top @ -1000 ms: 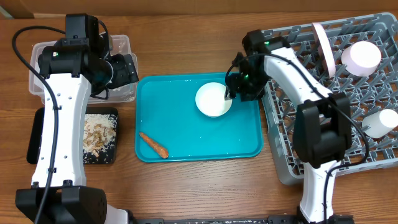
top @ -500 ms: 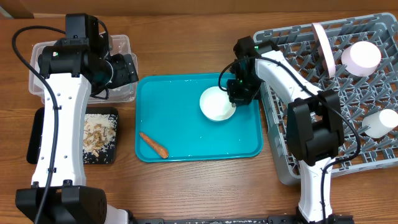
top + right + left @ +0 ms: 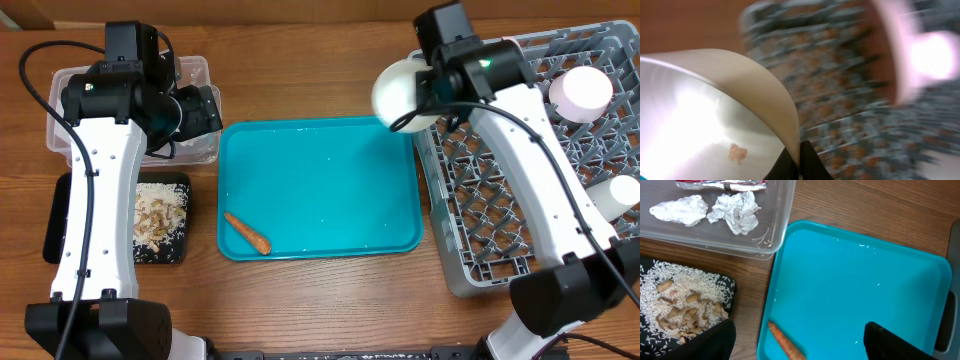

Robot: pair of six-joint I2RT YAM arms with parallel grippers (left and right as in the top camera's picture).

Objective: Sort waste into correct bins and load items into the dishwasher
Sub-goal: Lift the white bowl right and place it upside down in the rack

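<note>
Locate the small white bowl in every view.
Overhead: small white bowl upper centre, held beside the grey dish rack's left edge.
Left wrist: not in it.
Right wrist: fills the left half, rim pinched by the right gripper.
Shared landmark: the rack, blurred at right in the right wrist view.

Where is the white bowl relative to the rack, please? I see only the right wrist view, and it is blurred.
Observer: From overhead, the white bowl, pinched by its rim in the jaws of the right arm, is over the far right corner of the teal tray, just short of the left edge of the grey rack.
Operator: Thank you. Is there a cup in the rack?
Observer: Yes, a white cup sits at its right edge.
Operator: And what lies on the tray?
Observer: Only a carrot, near the front left corner.
</note>
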